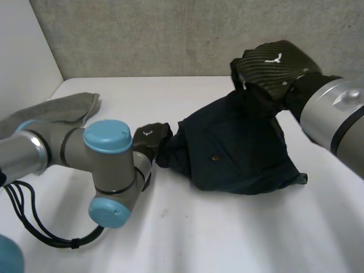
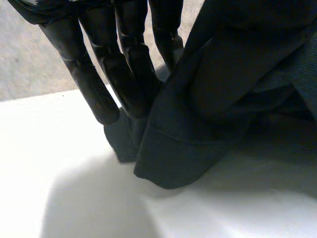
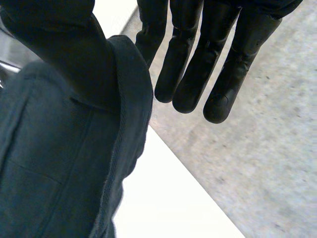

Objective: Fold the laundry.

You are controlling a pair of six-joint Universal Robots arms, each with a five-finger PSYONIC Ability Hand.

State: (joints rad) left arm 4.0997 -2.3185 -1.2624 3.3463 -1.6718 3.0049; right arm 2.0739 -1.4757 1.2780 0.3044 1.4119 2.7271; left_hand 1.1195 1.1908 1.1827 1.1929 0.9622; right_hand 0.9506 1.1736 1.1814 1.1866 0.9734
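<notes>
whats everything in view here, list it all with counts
garment: 1, dark navy, mid-table, upper edge up off the table
cloth: 1, grey, crumpled at the table's far left
table: 1, white, under both
wall: 1, grey, behind the table
left arm: 1, grey with light-blue caps, near left
right arm: 1, grey, far right
left hand: 1, black, at the garment's left end
right hand: 1, black, at the garment's raised upper edge
</notes>
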